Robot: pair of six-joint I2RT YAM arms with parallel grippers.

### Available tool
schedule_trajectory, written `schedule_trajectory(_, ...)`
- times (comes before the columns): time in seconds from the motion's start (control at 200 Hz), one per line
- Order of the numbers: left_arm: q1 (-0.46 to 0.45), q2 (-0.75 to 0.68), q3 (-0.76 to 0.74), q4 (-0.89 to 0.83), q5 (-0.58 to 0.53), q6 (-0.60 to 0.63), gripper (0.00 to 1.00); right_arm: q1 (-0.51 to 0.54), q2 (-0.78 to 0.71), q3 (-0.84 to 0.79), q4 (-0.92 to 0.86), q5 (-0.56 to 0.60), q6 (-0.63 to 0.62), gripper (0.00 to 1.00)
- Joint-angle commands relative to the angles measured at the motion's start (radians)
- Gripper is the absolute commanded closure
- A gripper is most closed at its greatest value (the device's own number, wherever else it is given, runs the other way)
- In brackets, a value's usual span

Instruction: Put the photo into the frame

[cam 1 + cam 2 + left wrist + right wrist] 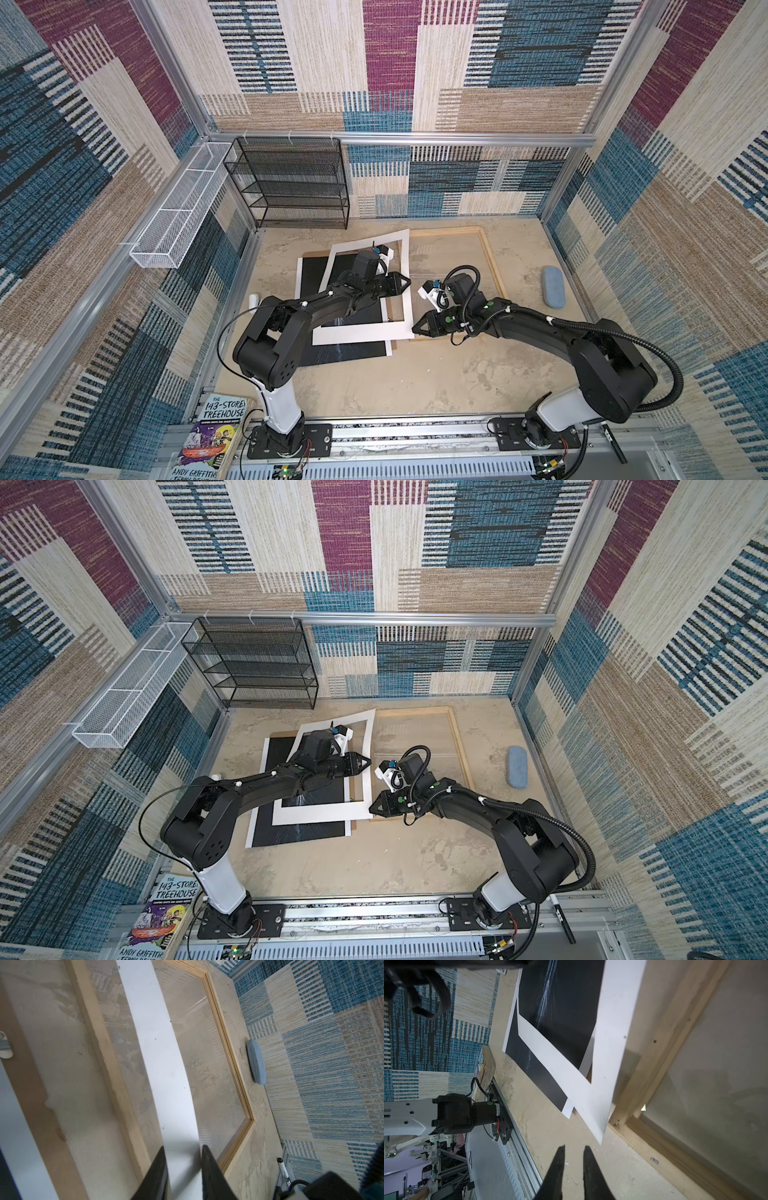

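The photo (pixel 311 276) lies flat on the counter (pixel 415 374), left of centre in a top view and partly under a white mat (pixel 361 332). The frame (pixel 451 257) lies just to its right. The left fingers (pixel 155 1178) stand slightly apart with the mat's strip between them. The right fingers (pixel 555 1178), also slightly apart, hold nothing near the mat's corner.

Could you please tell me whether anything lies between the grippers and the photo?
Yes: the white mat lies over the photo, and its right strip reaches over the frame. The left gripper has its jaws either side of that strip.
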Motion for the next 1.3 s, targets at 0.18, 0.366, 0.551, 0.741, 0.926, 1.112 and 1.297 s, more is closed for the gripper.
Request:
schedule_trajectory(0.18, 0.000, -0.012, -0.007, 0.026, 0.027, 0.005, 0.72, -0.018, -0.046, 0.013, 0.012, 0.082, 0.003, 0.67)
schedule_trajectory(0.366, 0.000, -0.013, -0.013, 0.038, 0.032, 0.002, 0.72, -0.133, -0.094, 0.043, 0.092, 0.102, 0.031, 0.51)
schedule_trajectory(0.551, 0.000, -0.011, -0.015, 0.052, 0.041, -0.005, 0.72, -0.189, 0.028, 0.171, 0.186, 0.076, 0.060, 0.44)
schedule_trajectory(0.741, 0.000, -0.014, -0.020, 0.055, 0.046, -0.006, 0.72, -0.198, 0.207, 0.328, 0.193, 0.049, 0.104, 0.40)
schedule_trajectory(0.926, 0.000, -0.020, -0.027, 0.060, 0.048, -0.006, 0.73, -0.198, 0.318, 0.399, 0.228, -0.013, 0.151, 0.40)
schedule_trajectory(1.112, 0.000, -0.020, -0.027, 0.062, 0.050, -0.005, 0.73, -0.197, 0.372, 0.426, 0.260, -0.056, 0.182, 0.49)
schedule_trajectory(1.297, 0.000, -0.019, -0.033, 0.067, 0.053, -0.009, 0.73, -0.197, 0.400, 0.433, 0.311, -0.094, 0.214, 0.58)
